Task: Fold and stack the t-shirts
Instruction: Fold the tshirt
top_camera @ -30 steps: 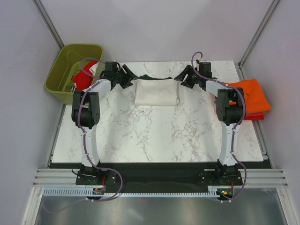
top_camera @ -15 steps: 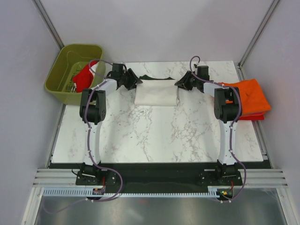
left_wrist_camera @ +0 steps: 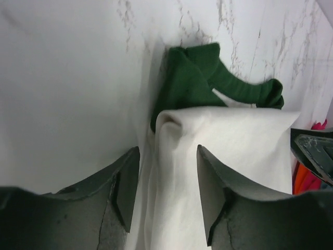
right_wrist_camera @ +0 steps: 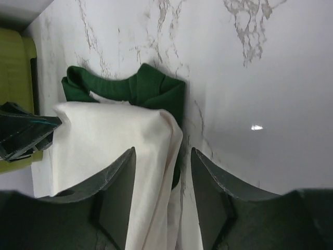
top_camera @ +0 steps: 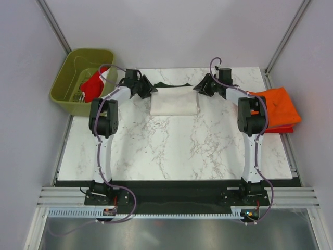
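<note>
The cream t-shirt [top_camera: 174, 102] lies folded at the back middle of the table, its dark green collar and sleeves [top_camera: 169, 85] sticking out at the far edge. My left gripper [top_camera: 148, 89] is open at its far left corner. In the left wrist view the fingers [left_wrist_camera: 125, 182] stand apart around the cream edge fold [left_wrist_camera: 171, 156], with the green cloth [left_wrist_camera: 192, 83] beyond. My right gripper [top_camera: 201, 88] is open at the far right corner. In its wrist view the gripper [right_wrist_camera: 161, 182] straddles the cream edge [right_wrist_camera: 151, 156] beside the green cloth [right_wrist_camera: 156, 88].
An orange t-shirt [top_camera: 278, 107] lies folded on a red one [top_camera: 285, 128] at the table's right edge. The olive-green bin [top_camera: 67, 78] at the back left holds a red t-shirt [top_camera: 93, 83]. Grey walls close in on both sides.
Both grippers are still at the cream shirt's far corners and now straddle its side edges. The shirt's near edge has pulled back slightly.
</note>
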### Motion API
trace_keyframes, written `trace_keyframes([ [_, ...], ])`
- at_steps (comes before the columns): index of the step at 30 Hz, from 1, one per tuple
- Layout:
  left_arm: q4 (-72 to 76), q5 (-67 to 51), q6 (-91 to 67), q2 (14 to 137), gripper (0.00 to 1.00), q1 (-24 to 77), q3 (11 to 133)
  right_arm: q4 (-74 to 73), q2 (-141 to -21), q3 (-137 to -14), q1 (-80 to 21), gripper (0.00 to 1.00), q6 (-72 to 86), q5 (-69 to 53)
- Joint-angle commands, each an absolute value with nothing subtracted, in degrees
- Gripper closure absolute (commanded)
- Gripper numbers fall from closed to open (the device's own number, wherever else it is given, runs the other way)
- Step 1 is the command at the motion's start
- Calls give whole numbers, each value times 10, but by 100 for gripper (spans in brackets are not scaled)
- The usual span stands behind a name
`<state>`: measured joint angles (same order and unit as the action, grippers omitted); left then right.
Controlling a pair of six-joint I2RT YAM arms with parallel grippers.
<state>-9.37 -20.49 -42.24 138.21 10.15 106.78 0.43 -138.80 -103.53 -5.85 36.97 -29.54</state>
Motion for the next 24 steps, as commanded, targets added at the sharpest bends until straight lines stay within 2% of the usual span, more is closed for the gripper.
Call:
trace_keyframes([
  [1,-103,-160,-393,1291,44,102,1027,2,-1284,-986,-61,46,327,-271],
  [4,-103,-148,-390,1207,42,102,967,-17,-1228,-939,-62,49,325,-287],
  [8,-102,-130,-390,1120,43,126,893,23,-1162,-860,-75,65,342,-338],
  [11,-89,-143,-400,1084,46,147,834,52,-1131,-816,-98,69,356,-359],
  [13,-55,-169,-413,1078,49,156,813,51,-1129,-813,-117,71,361,-367],
  [17,-9,-226,-448,1104,53,171,787,94,-1164,-817,-134,83,406,-441],
  [21,17,-250,-461,1159,53,178,793,168,-1201,-805,-140,87,463,-482],
  [24,18,-241,-463,1181,54,178,794,156,-1258,-824,-135,90,467,-497],
])
